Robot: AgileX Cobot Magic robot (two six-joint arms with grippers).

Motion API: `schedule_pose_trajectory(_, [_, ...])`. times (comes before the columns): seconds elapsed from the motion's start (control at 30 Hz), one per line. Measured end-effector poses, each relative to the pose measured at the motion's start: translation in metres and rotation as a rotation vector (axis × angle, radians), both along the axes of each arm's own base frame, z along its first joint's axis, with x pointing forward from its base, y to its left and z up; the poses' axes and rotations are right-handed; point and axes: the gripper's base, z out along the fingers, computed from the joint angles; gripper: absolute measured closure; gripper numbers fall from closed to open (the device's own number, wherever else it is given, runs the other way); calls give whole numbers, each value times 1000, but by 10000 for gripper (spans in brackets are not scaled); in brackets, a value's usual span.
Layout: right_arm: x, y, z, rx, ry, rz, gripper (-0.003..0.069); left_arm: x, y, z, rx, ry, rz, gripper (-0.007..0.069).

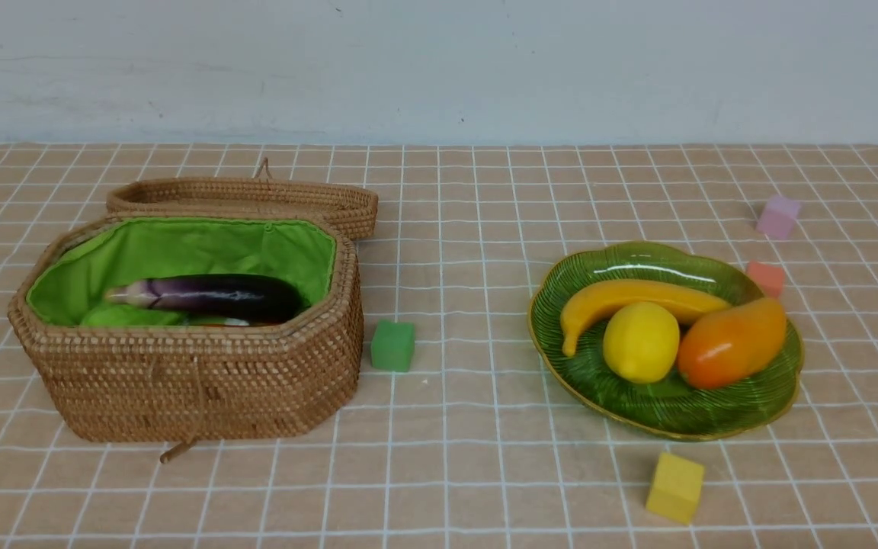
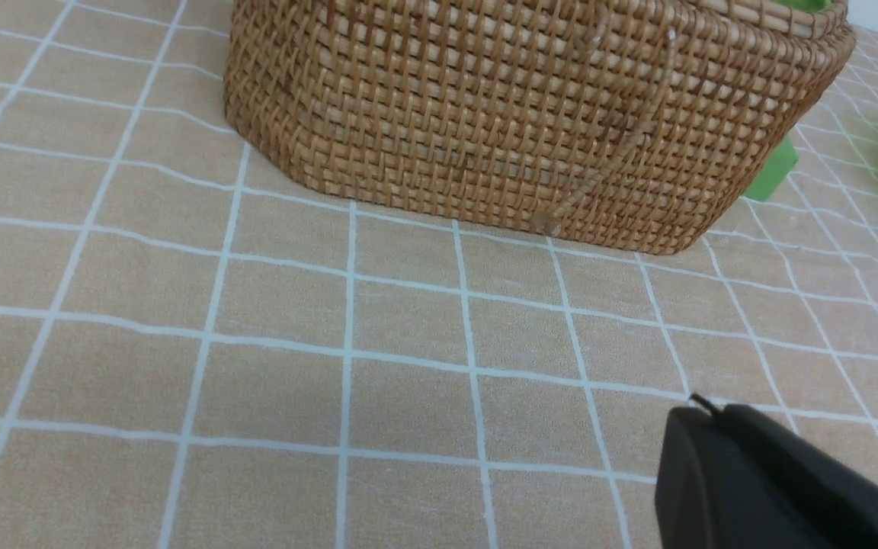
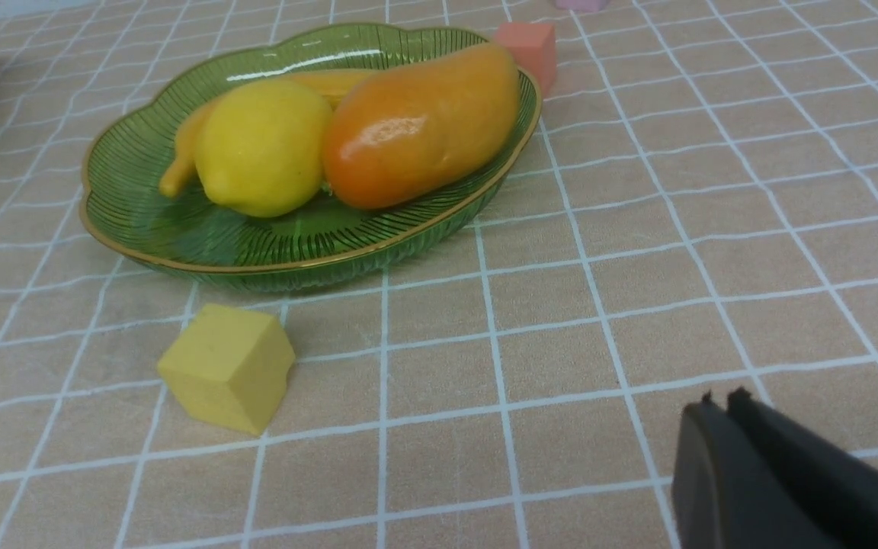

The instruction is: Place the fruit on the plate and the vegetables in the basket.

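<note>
Purple eggplant (image 1: 218, 296) lies inside the basket (image 1: 203, 389); banana (image 1: 622, 293), lemon (image 1: 641, 341) and mango (image 1: 732, 343) rest on the plate (image 1: 668, 423); you see left gripper (image 2: 702, 400) and right gripper (image 3: 722, 396) closed, empty

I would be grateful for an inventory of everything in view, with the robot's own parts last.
basket: one, brown, green-lined, left
eggplant: one, dark purple, in basket
items beneath eggplant: partly hidden, orange-red showing, count unclear
plate: one, green, right
banana: one, yellow, on plate
lemon: one, yellow, on plate
mango: one, orange, on plate
cubes: four; green beside basket, yellow, red and lilac around plate
tablecloth: one, tan, white-gridded, underneath
wall: one, pale, behind
grippers: two, dark, shut, left and right
</note>
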Motion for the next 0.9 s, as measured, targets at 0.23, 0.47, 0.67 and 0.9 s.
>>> schedule_pose_trajectory(0.23, [0,0,0,0,0,0,622,0,0,0,1,0,0,637])
schedule_pose_trajectory(0.47, [0,0,0,0,0,0,613,0,0,0,1,1,0,633])
schedule_pose_trajectory(0.67, [0,0,0,0,0,0,612,0,0,0,0,1,0,627])
schedule_pose_trajectory(0.9, [0,0,0,0,0,0,601,0,0,0,-1,1,0,622])
